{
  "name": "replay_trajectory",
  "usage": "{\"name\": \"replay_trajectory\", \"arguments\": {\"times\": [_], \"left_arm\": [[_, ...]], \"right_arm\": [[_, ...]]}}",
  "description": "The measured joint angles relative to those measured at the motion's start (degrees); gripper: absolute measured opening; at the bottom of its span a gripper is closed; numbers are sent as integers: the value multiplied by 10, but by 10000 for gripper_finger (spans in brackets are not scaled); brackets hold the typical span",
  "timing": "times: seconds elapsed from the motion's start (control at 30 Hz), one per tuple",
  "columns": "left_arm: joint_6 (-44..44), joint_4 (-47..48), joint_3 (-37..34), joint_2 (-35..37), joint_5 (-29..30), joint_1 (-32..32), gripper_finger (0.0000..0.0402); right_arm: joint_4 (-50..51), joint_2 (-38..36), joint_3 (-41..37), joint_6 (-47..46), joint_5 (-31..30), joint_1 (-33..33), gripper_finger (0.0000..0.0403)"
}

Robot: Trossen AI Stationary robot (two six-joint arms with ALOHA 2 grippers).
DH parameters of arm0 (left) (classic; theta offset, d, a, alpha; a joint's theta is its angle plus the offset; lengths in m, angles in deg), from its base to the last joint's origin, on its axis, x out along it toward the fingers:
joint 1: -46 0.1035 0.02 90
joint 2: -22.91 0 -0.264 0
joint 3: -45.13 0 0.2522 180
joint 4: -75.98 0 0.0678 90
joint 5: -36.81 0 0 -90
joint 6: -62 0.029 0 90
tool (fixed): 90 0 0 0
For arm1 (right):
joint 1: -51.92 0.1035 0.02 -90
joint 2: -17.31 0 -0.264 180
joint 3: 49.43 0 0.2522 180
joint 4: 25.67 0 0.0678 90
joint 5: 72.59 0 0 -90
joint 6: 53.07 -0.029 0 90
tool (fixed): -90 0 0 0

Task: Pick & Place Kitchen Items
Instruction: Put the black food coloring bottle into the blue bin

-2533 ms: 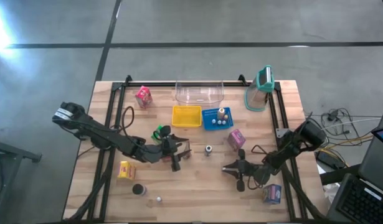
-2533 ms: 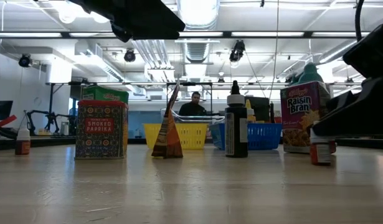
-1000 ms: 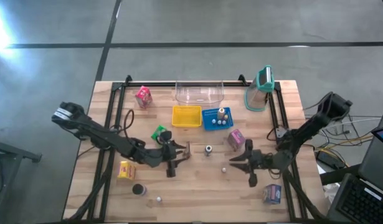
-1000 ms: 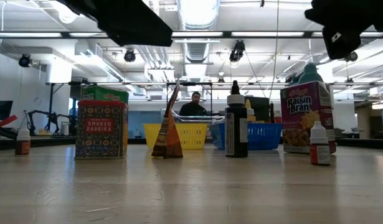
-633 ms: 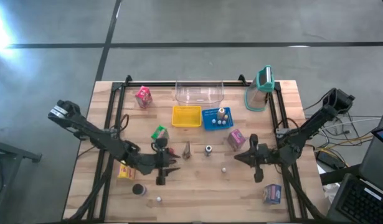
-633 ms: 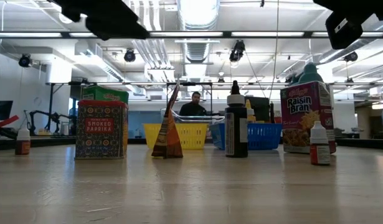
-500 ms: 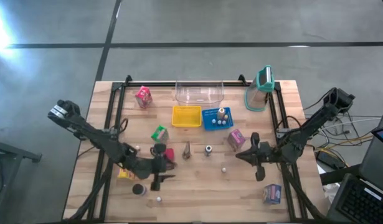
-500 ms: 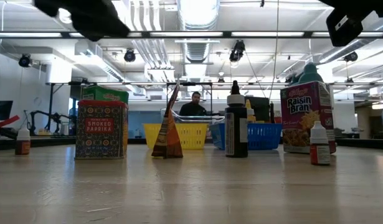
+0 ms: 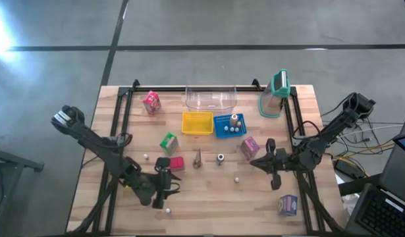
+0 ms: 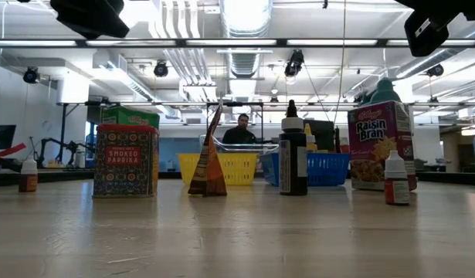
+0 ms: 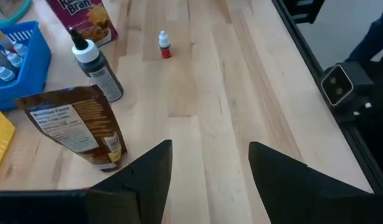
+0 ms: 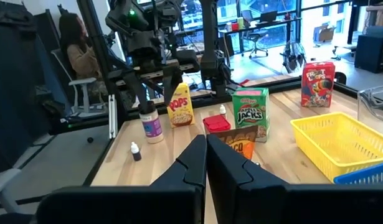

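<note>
Cartons, bottles and small dropper bottles are scattered between the grippers. Left gripper (image 9: 164,192) is held with fingers parted, empty; a brown pouch (image 11: 79,127) and dark bottle (image 11: 93,62) stand just ahead of it. Right gripper (image 9: 270,164) is clenched, empty, beside the purple carton (image 9: 249,146).

a red paprika tin (image 10: 127,161), dark bottle (image 10: 293,158) and raisin bran carton (image 10: 376,145) stand on the table (image 10: 237,235).

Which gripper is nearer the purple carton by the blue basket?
Right. The right gripper hangs just beside the purple carton, toward the table's right edge. The left gripper is well across the table, near the front left.
</note>
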Motion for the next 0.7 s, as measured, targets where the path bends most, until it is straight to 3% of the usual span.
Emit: {"name": "replay_trajectory", "arguments": {"times": [0.53,0.7], "left_arm": [[53,-17,11,-3,3,88,218],[105,-26,30,-3,-59,141,218]], "right_arm": [[0,-1,0,-2,0,-7,8],[0,-1,0,-2,2,-24,8]]}}
